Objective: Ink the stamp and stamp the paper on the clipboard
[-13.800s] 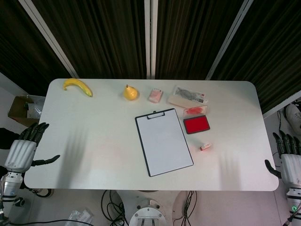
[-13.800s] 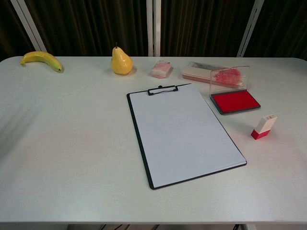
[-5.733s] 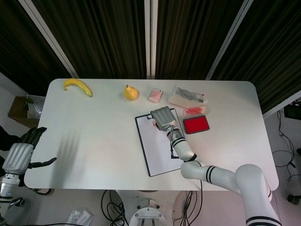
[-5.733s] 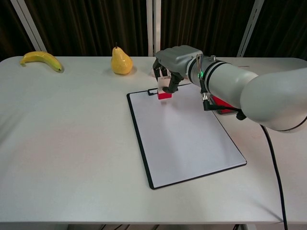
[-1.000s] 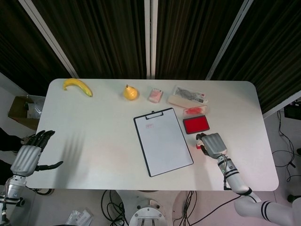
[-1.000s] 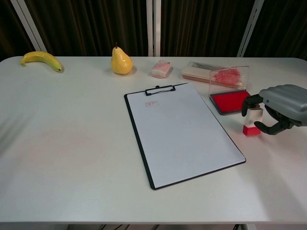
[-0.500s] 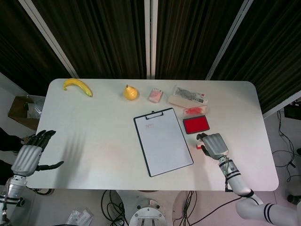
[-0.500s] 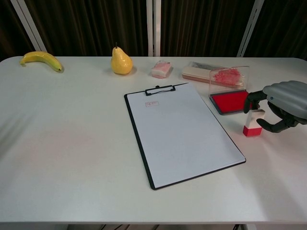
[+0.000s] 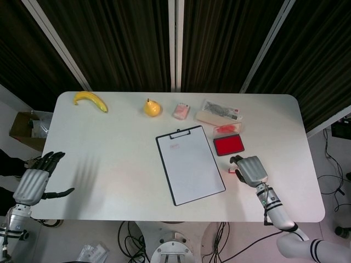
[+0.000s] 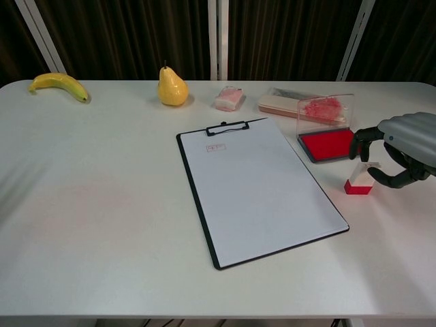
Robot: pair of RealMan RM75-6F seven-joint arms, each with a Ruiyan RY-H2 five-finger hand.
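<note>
Stamp (image 10: 358,181), white above and red at its base, stands tilted on the bench (image 10: 102,225) just in front of the open red ink pad (image 10: 334,144) and just right of the clipboard (image 10: 262,191); the right hand (image 10: 402,150) arches over it with fingers curled around its top, though whether they actually touch it cannot be told from either view; the paper (image 9: 189,164) carries a small red mark (image 10: 216,147) near the clip (image 10: 228,127); behind the pad lie a flat beige box (image 10: 279,104) and a pink packet (image 10: 229,99); further left sit a pear (image 10: 172,87) and a banana (image 10: 58,84); the left hand (image 9: 34,183) hangs off the bench's left edge, fingers spread, holding nothing.
</note>
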